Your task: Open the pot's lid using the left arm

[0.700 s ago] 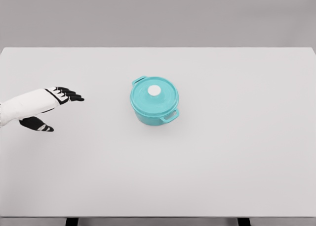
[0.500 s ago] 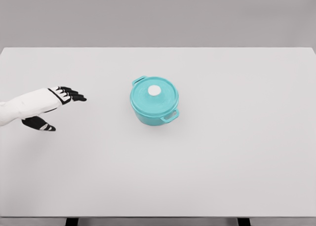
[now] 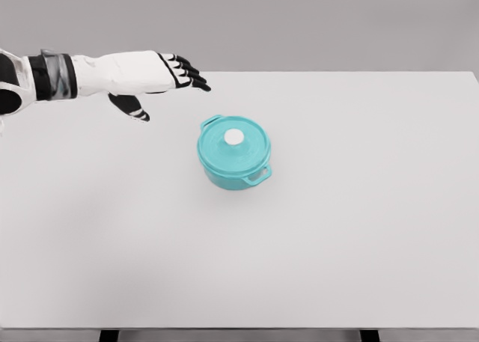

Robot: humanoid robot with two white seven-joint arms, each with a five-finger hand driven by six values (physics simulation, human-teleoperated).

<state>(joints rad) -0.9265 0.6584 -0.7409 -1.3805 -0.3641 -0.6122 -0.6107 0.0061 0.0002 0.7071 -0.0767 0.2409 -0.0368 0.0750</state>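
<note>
Change: left hand (image 3: 146, 76) has risen and swung in from the table's left edge toward the pot, now up-left of it, nearer than 0.5 s ago.
Left hand: fingers (image 3: 191, 74) stretched flat, loosely together, thumb hanging below; holds nothing, clear of the pot.
Pot (image 3: 233, 162): teal, two side handles, mid-table (image 3: 359, 230), unmoved.
Lid (image 3: 233, 146): seated on the pot, white knob (image 3: 234, 137) on top, untouched.
</note>
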